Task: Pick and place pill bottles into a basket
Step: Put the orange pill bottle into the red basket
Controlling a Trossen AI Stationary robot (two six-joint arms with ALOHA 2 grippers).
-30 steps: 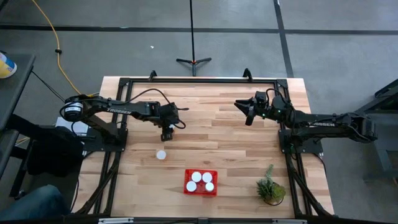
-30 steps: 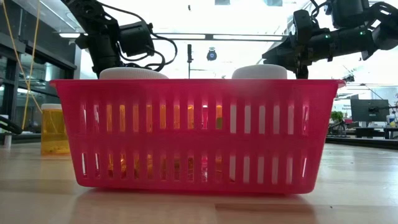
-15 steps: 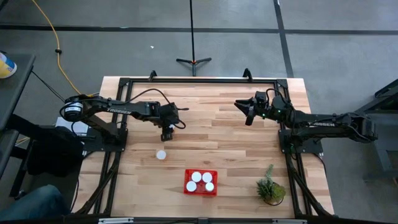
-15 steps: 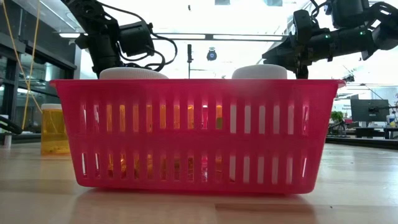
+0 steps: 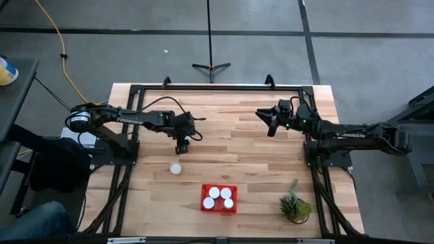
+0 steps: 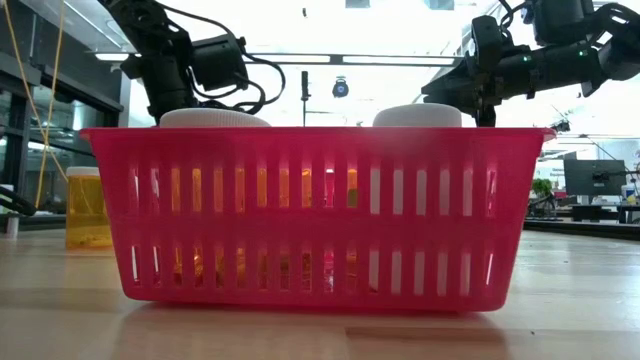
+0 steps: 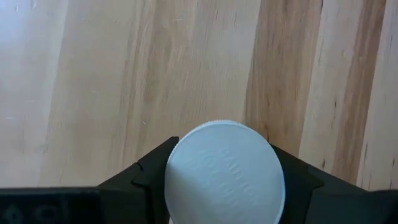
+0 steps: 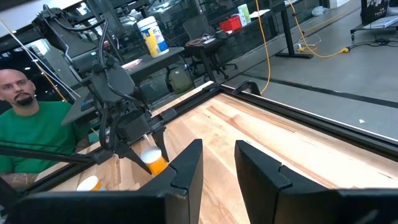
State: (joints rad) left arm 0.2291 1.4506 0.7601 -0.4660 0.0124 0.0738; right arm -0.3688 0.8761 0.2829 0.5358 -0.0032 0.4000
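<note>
Four white caps show in the red mesh basket (image 5: 219, 198) near the table's front edge; we see amber bodies only through its slats. "TROSSEN" is readable on both arms. Left gripper (image 5: 182, 145) is clamped on a pill bottle (image 7: 224, 172); embossed cap lettering unreadable. Another bottle (image 5: 175, 168) stands on the table between gripper and basket. Right gripper (image 8: 217, 163) waits, jaws slightly apart, empty.
</note>
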